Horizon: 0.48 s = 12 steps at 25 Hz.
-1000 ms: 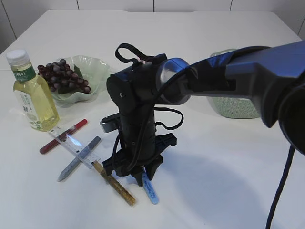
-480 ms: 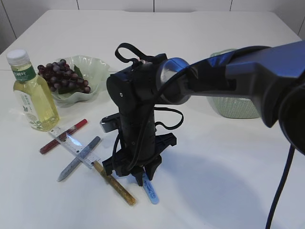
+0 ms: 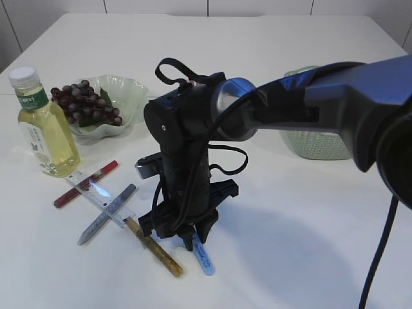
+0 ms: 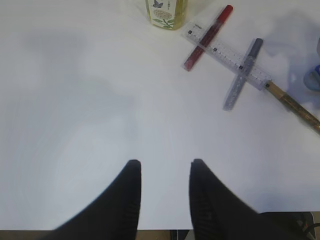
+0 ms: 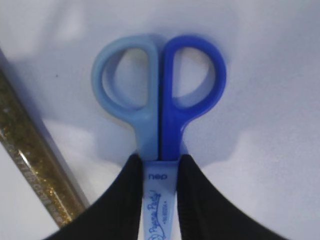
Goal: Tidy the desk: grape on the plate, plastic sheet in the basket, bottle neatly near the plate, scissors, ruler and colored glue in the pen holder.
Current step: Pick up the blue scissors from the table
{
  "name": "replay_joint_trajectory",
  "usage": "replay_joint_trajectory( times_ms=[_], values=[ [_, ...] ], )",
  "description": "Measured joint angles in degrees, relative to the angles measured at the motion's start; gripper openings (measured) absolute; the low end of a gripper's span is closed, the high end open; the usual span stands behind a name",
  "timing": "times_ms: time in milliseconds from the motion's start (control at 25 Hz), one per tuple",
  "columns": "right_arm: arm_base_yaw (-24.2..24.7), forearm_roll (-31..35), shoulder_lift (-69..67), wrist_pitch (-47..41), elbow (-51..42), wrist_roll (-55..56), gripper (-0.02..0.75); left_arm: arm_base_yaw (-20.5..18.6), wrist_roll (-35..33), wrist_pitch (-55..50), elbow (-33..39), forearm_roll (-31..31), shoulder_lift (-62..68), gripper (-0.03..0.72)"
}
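Down at the table (image 3: 309, 212), my right claw (image 5: 159, 192) presses its two black fingers (image 5: 127, 200) against either side of the scissors (image 5: 159, 100), just below the handles, so it is closed on them. They lie flat on the white surface, one loop pale blue and one dark blue, blades in a pale sheath that runs back between my fingers. Just to one side of them lies the gold glue stick (image 5: 35, 172), at a slant and not touching them. From the exterior view my right arm (image 3: 187, 161) stands nearly upright over the scissors (image 3: 203, 256), reaching across the middle. To the left of it the ruler (image 3: 100, 196) lies with the red glue (image 3: 85, 183) and the silver glue (image 3: 106, 214) crossing it, and the gold stick (image 3: 154, 248) meets the ruler's near end. Beyond them stands the bottle (image 3: 45, 125), upright, near the plate (image 3: 125, 90), and the grapes (image 3: 84, 102) rest on that plate. Well to the right, partly hidden by my arm, sits the green basket (image 3: 315, 145). My left claw (image 4: 165, 192) hangs over bare table with its fingers apart by a narrow gap, holding nothing.
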<state>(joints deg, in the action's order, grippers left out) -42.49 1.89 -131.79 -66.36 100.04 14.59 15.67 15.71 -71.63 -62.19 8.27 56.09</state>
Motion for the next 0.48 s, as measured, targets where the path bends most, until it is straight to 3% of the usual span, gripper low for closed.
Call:
replay_joint_trajectory(
  times_ms=[480],
  values=[
    [0.00, 0.03, 0.00, 0.00, 0.00, 0.00, 0.190, 0.00, 0.00, 0.00, 0.00, 0.00, 0.00, 0.242]
  ],
)
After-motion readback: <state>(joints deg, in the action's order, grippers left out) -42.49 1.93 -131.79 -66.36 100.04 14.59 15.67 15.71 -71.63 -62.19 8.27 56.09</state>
